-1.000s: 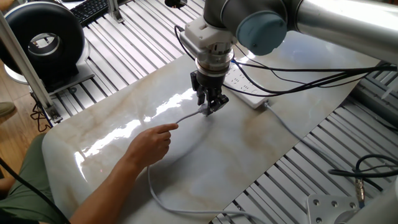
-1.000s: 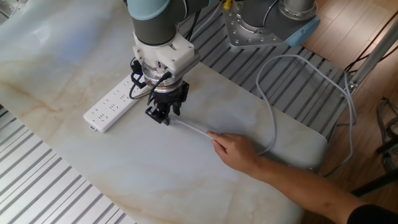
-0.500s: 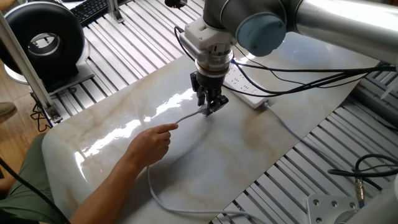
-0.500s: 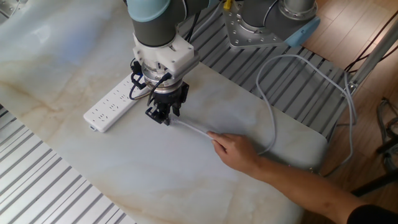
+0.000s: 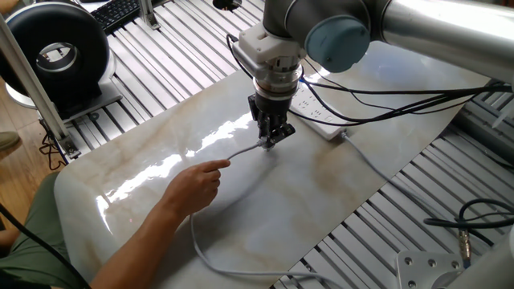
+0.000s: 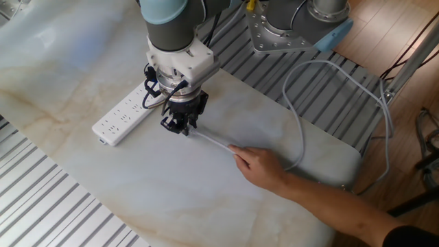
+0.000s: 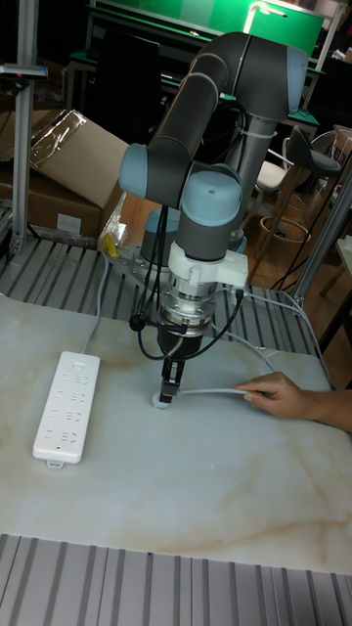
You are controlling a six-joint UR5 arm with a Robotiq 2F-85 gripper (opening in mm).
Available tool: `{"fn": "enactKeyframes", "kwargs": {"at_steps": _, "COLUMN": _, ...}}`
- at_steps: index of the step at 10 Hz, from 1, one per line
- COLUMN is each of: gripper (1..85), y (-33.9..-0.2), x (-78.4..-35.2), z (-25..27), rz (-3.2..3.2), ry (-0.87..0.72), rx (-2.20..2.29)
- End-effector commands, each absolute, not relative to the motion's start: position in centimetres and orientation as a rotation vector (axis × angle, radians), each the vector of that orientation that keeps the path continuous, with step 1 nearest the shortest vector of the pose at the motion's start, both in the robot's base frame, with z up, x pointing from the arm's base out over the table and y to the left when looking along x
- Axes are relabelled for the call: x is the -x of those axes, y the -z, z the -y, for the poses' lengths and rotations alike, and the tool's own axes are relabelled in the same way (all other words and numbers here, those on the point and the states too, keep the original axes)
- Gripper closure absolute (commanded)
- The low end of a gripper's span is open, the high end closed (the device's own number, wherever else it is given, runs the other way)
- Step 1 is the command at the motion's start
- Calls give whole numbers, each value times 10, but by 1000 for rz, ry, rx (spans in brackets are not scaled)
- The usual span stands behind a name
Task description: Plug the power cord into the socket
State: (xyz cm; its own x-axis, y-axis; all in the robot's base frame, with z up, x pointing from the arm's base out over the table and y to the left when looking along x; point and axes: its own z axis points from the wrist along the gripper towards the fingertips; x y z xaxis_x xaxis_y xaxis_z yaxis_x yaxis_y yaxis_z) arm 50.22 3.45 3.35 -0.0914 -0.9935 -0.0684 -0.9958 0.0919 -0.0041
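the gripper (image 6: 182,125) is standing low over the table (image 6: 82,171), and compared with half a second ago its fingers are looking narrower, so i judge it is closing on the plug end of the power cord (image 7: 207,392). the small grey plug (image 7: 162,399) is up off the marble between the fingertips, touching them or nearly so; whether the grasp is already firm, i cannot tell. from the plug the thin cable is running away to the side, where a person's hand (image 5: 195,185) is holding it up above the table, well apart from the gripper. the socket (image 7: 65,405) is lying flat on the opposite side of the gripper, near but not touching. this change is meaning that the pick-up step is only beginning: carrying, turning and inserting the plug are all remaining.
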Motion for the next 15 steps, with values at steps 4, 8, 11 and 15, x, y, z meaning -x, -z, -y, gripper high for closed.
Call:
{"fn": "enactKeyframes", "kwargs": {"at_steps": 4, "gripper": 780, "y": -39, "x": -504, "z": -34, "rz": -2322, "ry": -55, "rx": 2025}}
{"fn": "enactKeyframes", "kwargs": {"at_steps": 8, "gripper": 847, "y": -39, "x": -505, "z": -40, "rz": -2328, "ry": -78, "rx": 1992}}
{"fn": "enactKeyframes", "kwargs": {"at_steps": 11, "gripper": 847, "y": -40, "x": -505, "z": -47, "rz": -2310, "ry": -111, "rx": 1982}}
{"fn": "enactKeyframes", "kwargs": {"at_steps": 15, "gripper": 847, "y": -42, "x": -503, "z": -42, "rz": -2333, "ry": -90, "rx": 1971}}
